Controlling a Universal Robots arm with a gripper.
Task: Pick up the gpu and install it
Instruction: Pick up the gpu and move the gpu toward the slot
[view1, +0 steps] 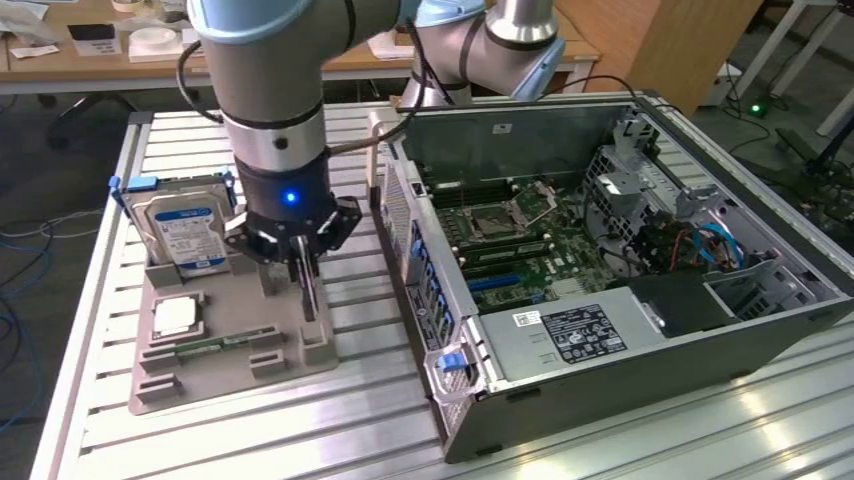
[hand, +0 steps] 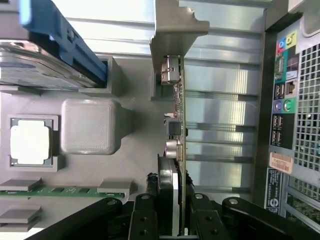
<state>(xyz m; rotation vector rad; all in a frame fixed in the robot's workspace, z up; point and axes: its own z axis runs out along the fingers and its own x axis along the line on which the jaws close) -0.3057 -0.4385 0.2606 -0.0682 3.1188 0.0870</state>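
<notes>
The gpu (hand: 178, 125) is held on edge above its slot at the side of the grey fixture tray (view1: 214, 385). It is a thin green board with a pale metal bracket end and a dark cooler. In the exterior view the gpu (view1: 310, 290) reads as a thin dark upright strip below the wrist. My gripper (hand: 176, 212) comes down from above, with one black finger (hand: 150, 215) on each face of the card. The jaws are shut on the card. My gripper (view1: 304, 262) hangs over the tray's edge nearest the computer case.
The open computer case (view1: 747, 300) lies at the exterior view's right, with its motherboard (view1: 514, 250) exposed and its rear port panel (hand: 287, 95) close beside the card. The tray holds a silver hard drive (view1: 184, 228), a CPU (view1: 176, 315) and a green memory stick (view1: 220, 346).
</notes>
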